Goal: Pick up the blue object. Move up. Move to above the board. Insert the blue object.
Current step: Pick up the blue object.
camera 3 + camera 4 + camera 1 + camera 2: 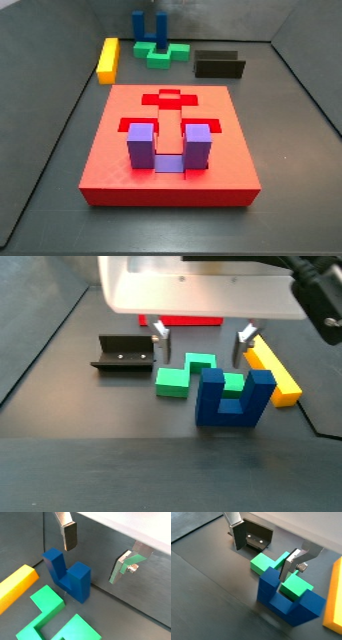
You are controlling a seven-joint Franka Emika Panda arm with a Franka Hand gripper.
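The blue object [67,574] [288,601] [233,397] is a dark blue U-shaped block that stands upright on the dark floor, prongs up. It also shows at the far end in a side view [148,25]. My gripper [97,552] [264,551] [203,344] hangs open, a little off the block and higher than it, with nothing between its fingers [69,536]. The board [167,150] is a big red slab. A lighter purple U block [166,146] sits in one of its slots. Only a red strip of the board [187,321] shows behind the gripper.
A green block [48,609] [270,564] [186,374] [158,50] lies beside the blue object. An orange-yellow bar [17,585] [334,597] [271,368] [108,57] lies on its other side. The fixture [255,540] [123,353] [218,65] stands close by.
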